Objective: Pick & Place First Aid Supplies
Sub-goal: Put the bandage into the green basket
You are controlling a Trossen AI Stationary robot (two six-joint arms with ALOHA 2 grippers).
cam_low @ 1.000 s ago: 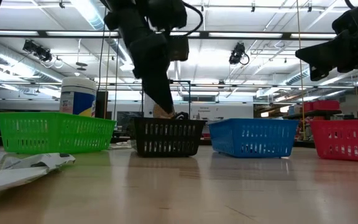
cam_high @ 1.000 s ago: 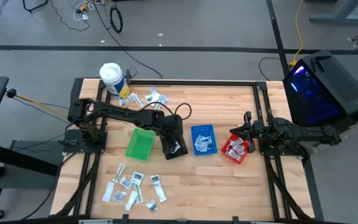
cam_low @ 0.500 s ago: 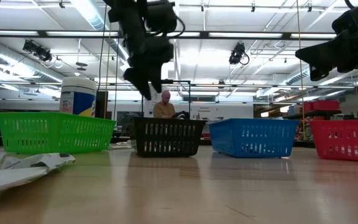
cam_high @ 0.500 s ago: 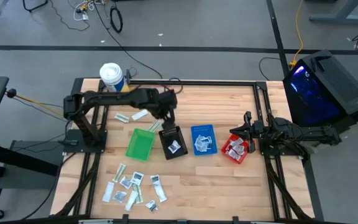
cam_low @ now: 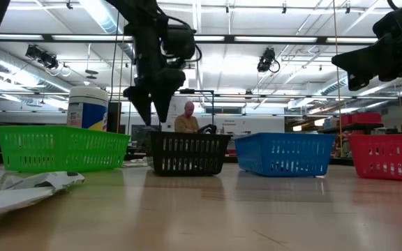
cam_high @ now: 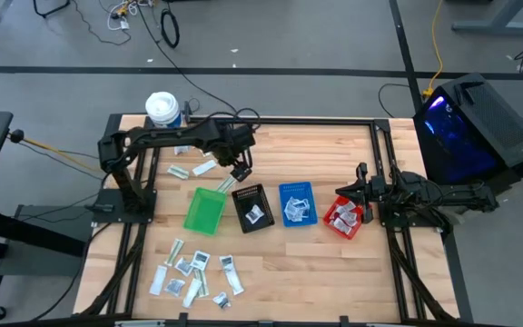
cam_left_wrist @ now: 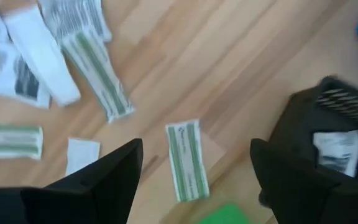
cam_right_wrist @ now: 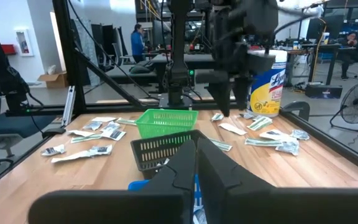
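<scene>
Green-striped strip packet (cam_left_wrist: 187,160) lies flat on the table (cam_high: 334,263), between the green bin (cam_high: 205,211) and the loose supplies at the back; from my left wrist view it sits right under the left tool (cam_left_wrist: 194,180). My worry is a scrape: a thin sachet flush with the wood gives the fingers no edge, so I may push it toward the bin or pinch a neighbouring packet (cam_left_wrist: 98,73) instead. The black bin (cam_left_wrist: 319,134) stands close, and a sloppy descent could clip its rim. My left tool hangs spread wide above the table, empty, touching nothing. My right tool (cam_high: 363,188) waits over the red bin (cam_high: 344,220), pressed together, holding nothing.
</scene>
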